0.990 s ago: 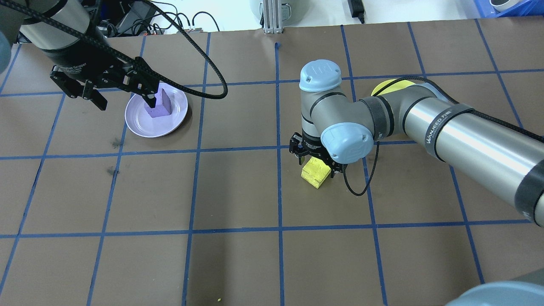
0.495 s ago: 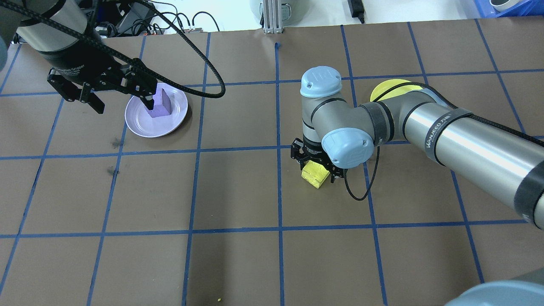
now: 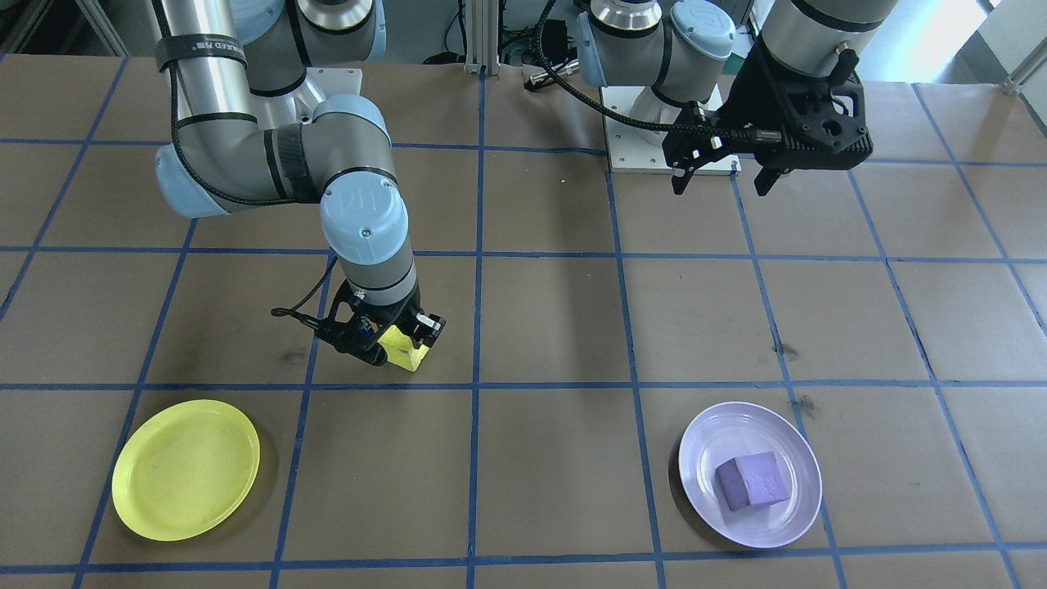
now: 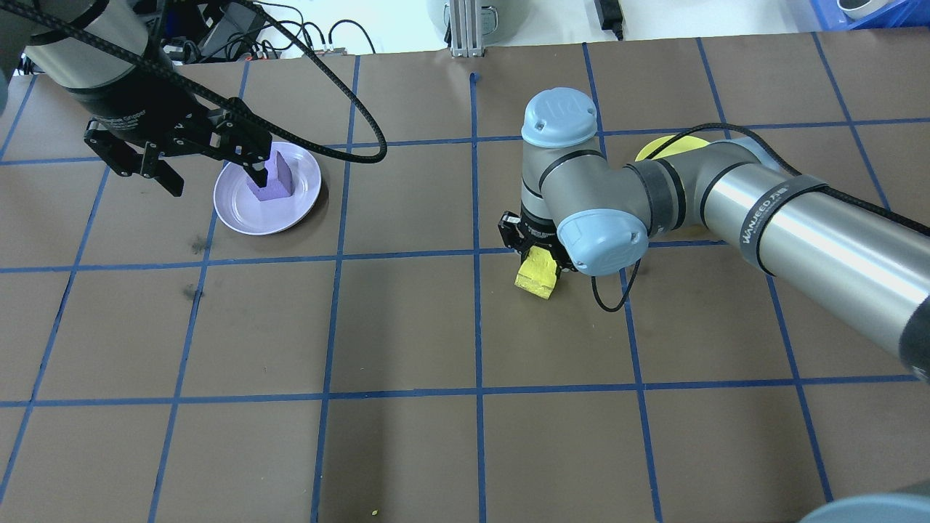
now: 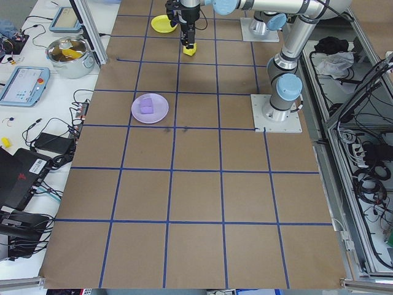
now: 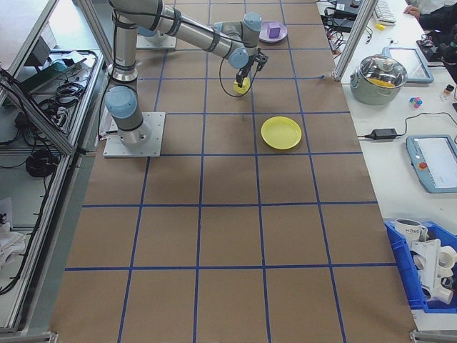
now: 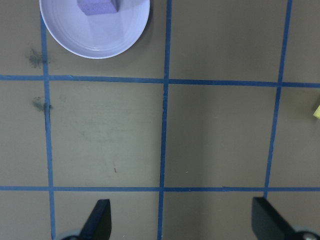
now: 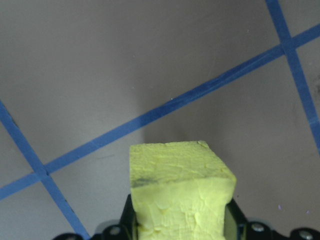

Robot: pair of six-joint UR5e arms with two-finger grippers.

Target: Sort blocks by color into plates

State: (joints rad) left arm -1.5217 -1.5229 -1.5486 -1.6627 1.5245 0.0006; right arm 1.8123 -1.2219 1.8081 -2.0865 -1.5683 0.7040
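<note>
I am holding the yellow block (image 3: 402, 347) clamped in my right tool (image 3: 391, 343) above the surface (image 3: 540, 319); my left tool (image 3: 720, 176) is hanging apart, the purple block (image 3: 752, 481) lying in the lavender plate (image 3: 802, 507)

From behind the robot, the right arm covers most of the yellow plate (image 4: 665, 144). The right hand (image 8: 177, 227) is partly hidden behind the yellow block (image 8: 180, 192). The wrist view crops the purple block (image 7: 97, 6).
</note>
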